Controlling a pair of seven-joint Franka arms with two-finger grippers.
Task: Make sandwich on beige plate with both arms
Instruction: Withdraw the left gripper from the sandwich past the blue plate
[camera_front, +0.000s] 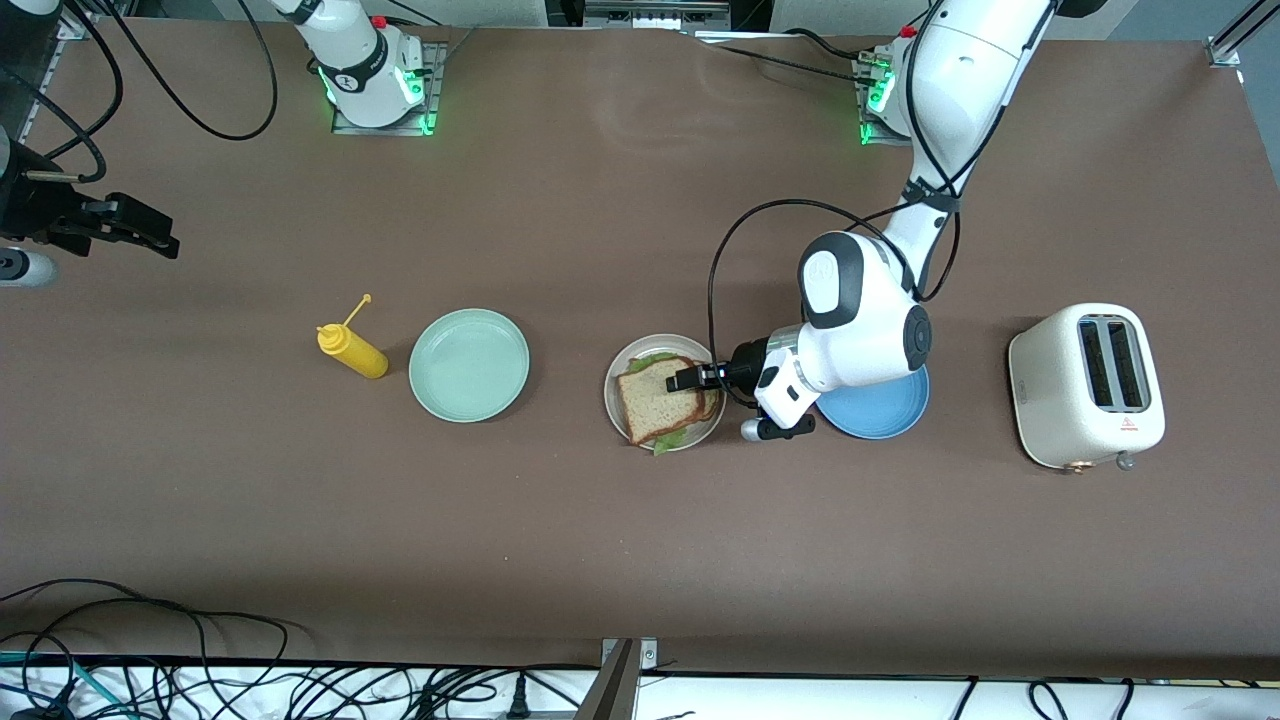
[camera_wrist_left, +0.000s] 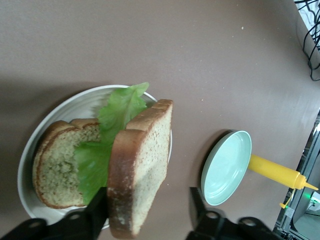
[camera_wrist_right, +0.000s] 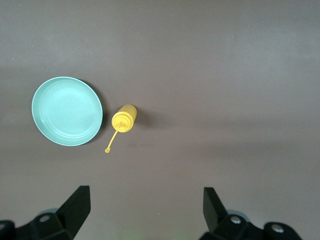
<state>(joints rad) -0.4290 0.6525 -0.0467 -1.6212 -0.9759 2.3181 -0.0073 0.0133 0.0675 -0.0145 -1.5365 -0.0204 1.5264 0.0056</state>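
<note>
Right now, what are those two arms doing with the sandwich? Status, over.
Left gripper open over beige plate, top bread slice between its fingers. Lettuce on bottom slice. Right gripper open, waiting above table. Nothing in the way.

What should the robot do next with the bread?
Probably lift the left tool straight up and away. Its fingers stand apart around the top slice, which already leans over the lettuce and bottom slice on the beige plate.
</note>
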